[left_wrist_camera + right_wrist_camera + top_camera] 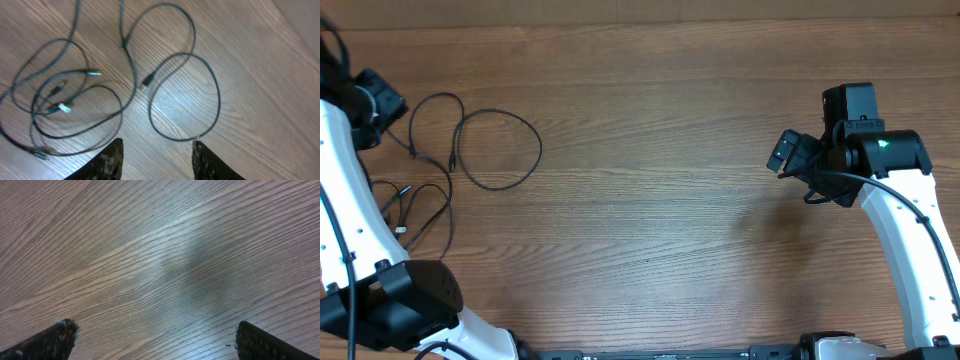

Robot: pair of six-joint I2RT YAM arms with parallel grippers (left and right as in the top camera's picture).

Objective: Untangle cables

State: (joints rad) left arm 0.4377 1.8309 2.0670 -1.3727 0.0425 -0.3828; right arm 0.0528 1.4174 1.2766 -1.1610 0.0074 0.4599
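Thin black cables lie at the table's left side. One big loop point(501, 150) is spread out, and a bunch point(417, 206) sits below it. In the left wrist view the loop point(218, 100) curves past a small plug point(146, 83), and the bunched cords point(60, 107) with silver tips lie to the left. My left gripper point(157, 151) is open over the cables, and the loop's near edge touches its right fingertip point(197, 150). From overhead the left gripper point(378, 104) sits over the cables' upper left. My right gripper point(156, 330) is wide open over bare wood, far right point(790, 152).
The wooden table point(650, 220) stretches between the two arms. My left arm's white link point(350, 215) and black base point(410, 300) lie right beside the bunched cords. The table's far edge runs along the top.
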